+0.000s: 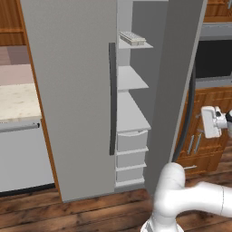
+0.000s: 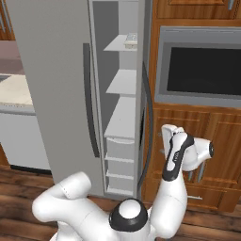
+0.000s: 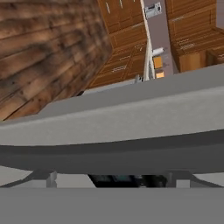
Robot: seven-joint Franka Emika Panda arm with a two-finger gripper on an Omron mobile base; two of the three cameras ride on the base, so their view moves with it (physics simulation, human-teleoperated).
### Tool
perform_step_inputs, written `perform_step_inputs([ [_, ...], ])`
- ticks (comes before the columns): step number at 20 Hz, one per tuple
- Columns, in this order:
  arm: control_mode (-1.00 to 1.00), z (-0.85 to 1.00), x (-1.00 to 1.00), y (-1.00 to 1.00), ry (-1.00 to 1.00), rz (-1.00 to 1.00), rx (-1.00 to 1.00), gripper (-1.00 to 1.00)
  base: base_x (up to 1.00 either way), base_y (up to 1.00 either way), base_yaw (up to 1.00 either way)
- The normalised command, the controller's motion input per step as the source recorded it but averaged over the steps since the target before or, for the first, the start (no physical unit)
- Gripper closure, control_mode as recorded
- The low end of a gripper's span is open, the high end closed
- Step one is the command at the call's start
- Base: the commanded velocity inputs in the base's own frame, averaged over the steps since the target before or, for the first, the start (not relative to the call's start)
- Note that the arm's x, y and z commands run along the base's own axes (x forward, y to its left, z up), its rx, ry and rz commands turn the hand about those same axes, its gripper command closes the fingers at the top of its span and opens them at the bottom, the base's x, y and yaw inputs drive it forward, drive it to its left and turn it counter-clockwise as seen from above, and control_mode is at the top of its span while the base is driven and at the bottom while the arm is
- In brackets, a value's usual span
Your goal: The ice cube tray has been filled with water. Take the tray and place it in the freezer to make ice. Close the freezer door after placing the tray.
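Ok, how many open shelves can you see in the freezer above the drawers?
3. Top shelf carries the ice cube tray; middle shelf below it; bottom shelf just above the drawers. More may be hidden above.

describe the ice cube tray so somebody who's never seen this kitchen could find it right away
Find the tall grey fridge and look into its narrow open freezer, between the two doors. The ice cube tray lies on the topmost white shelf. It is the only thing on the shelves: small, flat and pale, with a grid of cells.
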Motion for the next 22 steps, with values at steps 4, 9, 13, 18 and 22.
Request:
perform_step_inputs([
  [4,-1.00,-0.10,0.30,0.00,0.02,0.00,0.03,-1.00,0.00,0.00,0.00],
  [9,-1.00,-0.10,0.28,0.00,0.02,0.00,0.03,-1.00,0.00,0.00,0.00],
  [13,-1.00,-0.11,0.26,0.00,0.02,0.00,0.03,-1.00,0.00,0.00,0.00],
  [18,-1.00,-0.12,0.29,0.00,0.02,0.00,0.04,-1.00,0.00,0.00,0.00],
  [22,-1.00,-0.13,0.28,0.00,0.02,0.00,0.05,-1.00,0.00,0.00,0.00],
])
